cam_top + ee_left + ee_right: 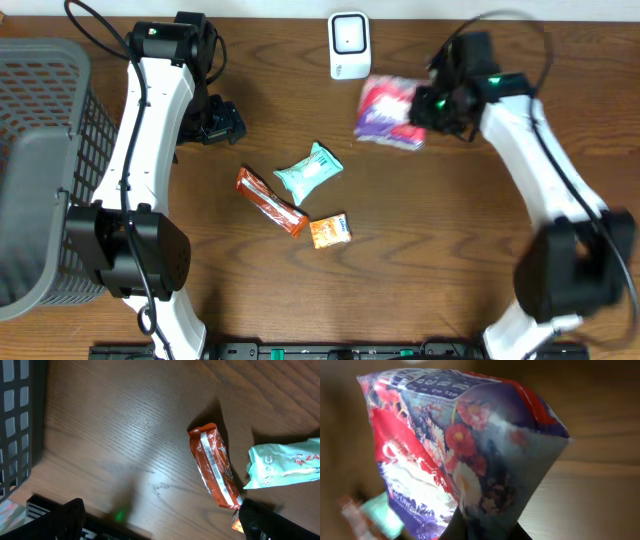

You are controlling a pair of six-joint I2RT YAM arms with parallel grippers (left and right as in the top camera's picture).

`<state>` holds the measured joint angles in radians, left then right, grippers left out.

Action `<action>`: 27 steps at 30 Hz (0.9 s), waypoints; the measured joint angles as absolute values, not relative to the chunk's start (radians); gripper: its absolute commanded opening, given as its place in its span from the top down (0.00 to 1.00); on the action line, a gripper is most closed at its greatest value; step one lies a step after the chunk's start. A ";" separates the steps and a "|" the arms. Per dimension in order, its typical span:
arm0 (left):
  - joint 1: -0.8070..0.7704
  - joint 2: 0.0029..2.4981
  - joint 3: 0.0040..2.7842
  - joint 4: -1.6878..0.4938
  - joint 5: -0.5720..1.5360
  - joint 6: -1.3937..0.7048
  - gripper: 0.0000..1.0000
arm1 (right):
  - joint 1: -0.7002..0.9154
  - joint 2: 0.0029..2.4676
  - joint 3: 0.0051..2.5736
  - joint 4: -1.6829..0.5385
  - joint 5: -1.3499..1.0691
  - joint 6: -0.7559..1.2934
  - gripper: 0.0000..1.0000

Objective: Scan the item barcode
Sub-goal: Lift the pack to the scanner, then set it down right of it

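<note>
The item in hand is a crinkly bag [385,110] printed in red, purple and white with flowers. It hangs just below and to the right of the white barcode scanner [349,45] at the table's back edge. My right gripper [425,110] is shut on the bag's right end. In the right wrist view the bag [460,445] fills the frame above the pinching right gripper [485,530]; I make out no barcode on it. My left gripper [215,120] hovers open over bare wood at the left, holding nothing, with its dark fingertips [65,520] spread wide.
An orange snack bar [270,202], a mint-green packet [309,171] and a small orange packet [330,231] lie mid-table. The bar [215,465] and mint packet [285,464] also show in the left wrist view. A grey mesh basket [40,170] stands at the left edge.
</note>
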<state>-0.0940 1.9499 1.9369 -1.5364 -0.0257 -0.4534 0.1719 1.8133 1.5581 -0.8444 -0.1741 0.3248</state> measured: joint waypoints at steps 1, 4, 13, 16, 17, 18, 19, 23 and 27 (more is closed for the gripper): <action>-0.094 1.950 1.937 -1.536 -0.026 -0.453 0.02 | 0.184 1.778 1.567 -0.869 -0.086 0.324 0.99; -0.094 1.950 1.937 -1.536 -0.026 -0.453 0.02 | 0.231 1.717 1.578 -0.938 0.198 0.326 0.99; -0.094 1.950 1.937 -1.536 -0.026 -0.453 0.02 | 0.265 1.871 1.536 -1.089 0.649 0.369 0.99; -0.094 1.950 1.937 -1.536 -0.026 -0.453 0.02 | 0.271 1.925 1.534 -1.084 0.665 0.390 0.98; -0.094 1.950 1.937 -1.536 -0.026 -0.453 0.02 | 0.277 1.937 1.533 -1.079 0.666 0.394 0.94; -0.094 1.950 1.937 -1.536 -0.026 -0.453 0.02 | 0.283 1.945 1.533 -1.074 0.665 0.398 0.88; -0.094 1.950 1.937 -1.536 -0.026 -0.453 0.02 | 0.293 1.953 1.532 -1.069 0.663 0.405 0.78; -0.094 1.950 1.937 -1.536 -0.026 -0.453 0.02 | 0.352 1.987 1.532 -1.050 0.651 0.417 0.53; -0.094 1.950 1.937 -1.535 -0.026 -0.453 0.02 | 0.430 2.006 1.533 -1.037 0.638 0.414 0.44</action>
<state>-0.0940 1.9503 1.9369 -1.5349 -0.0261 -0.4534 0.4305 2.0056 1.5330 -1.0374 0.6384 0.4137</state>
